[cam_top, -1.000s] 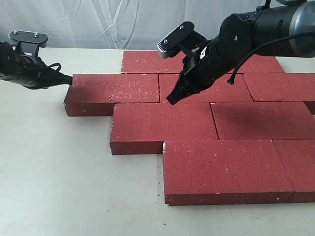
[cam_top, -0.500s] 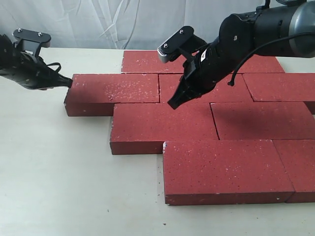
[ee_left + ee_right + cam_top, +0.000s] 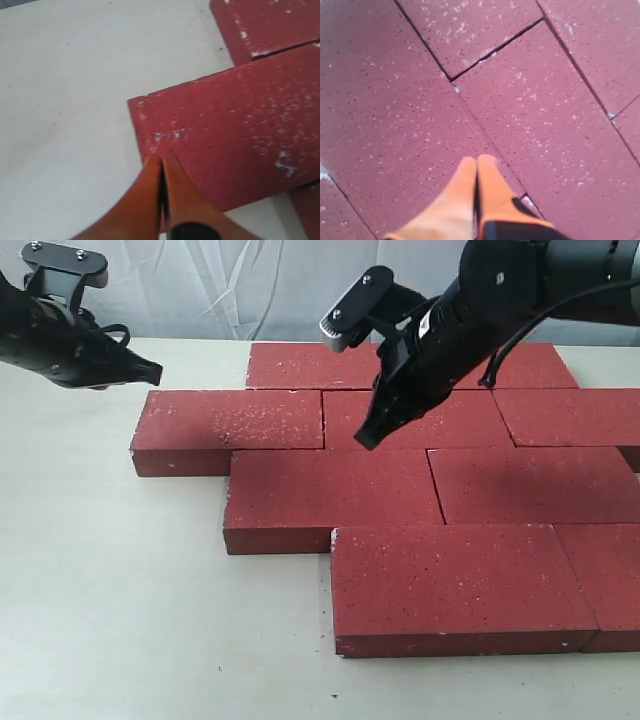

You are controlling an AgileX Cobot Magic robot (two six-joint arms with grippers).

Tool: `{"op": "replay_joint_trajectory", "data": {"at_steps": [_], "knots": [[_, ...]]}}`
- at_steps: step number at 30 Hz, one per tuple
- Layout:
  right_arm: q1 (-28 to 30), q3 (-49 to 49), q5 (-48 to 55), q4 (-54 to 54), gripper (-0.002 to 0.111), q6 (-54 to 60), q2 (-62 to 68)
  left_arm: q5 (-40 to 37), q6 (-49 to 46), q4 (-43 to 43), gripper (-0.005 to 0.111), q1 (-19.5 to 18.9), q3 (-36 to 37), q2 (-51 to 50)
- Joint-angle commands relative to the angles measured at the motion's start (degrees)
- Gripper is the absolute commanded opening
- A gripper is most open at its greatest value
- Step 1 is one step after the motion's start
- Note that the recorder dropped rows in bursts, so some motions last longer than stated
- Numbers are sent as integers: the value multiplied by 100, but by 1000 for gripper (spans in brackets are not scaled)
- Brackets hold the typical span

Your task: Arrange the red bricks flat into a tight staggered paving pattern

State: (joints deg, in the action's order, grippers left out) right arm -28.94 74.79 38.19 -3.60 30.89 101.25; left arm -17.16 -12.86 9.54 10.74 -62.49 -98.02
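In the exterior view the red bricks (image 3: 330,495) lie flat on the pale table (image 3: 120,590) in four staggered rows, sides touching. The second row has three, the third two and the front row two. My right arm hides part of the back row, so I cannot count it. My left gripper (image 3: 152,370) has its tips pressed together. It hangs in the air just off the left end of the second row, clear of the bricks. My right gripper (image 3: 365,438) is also pinched closed, holding nothing. It points down over the middle brick of the second row, near its front edge. It does not touch.

In my left wrist view the two orange fingers meet at the left gripper (image 3: 161,161), over one corner of a brick. Parts of three red bricks (image 3: 240,135) show here, with bare table beside them.

In my right wrist view the right gripper (image 3: 476,162) is tip to tip over a seam. Red bricks (image 3: 540,115) fill nearly all of this view, with thin dark joints between them.
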Motion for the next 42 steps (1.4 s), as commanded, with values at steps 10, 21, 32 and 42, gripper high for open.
{"op": "replay_joint_trajectory", "data": {"at_steps": [10,21,32,42], "knots": [[1508,831,2516,589,-1,-1636,-328,-1852,195,-561,0,209,-223,417],[2707,-1639,-790,975,-1,-2682,-2472,-1158,575,-814,0,79,575,2052],[2712,-2081,-1015,360,-1,-2692,-3886,-382,518,270,0,79,2077,3837],[2712,-2081,-1015,156,-1,-2692,-4076,-334,518,611,0,79,2407,5002]]}}
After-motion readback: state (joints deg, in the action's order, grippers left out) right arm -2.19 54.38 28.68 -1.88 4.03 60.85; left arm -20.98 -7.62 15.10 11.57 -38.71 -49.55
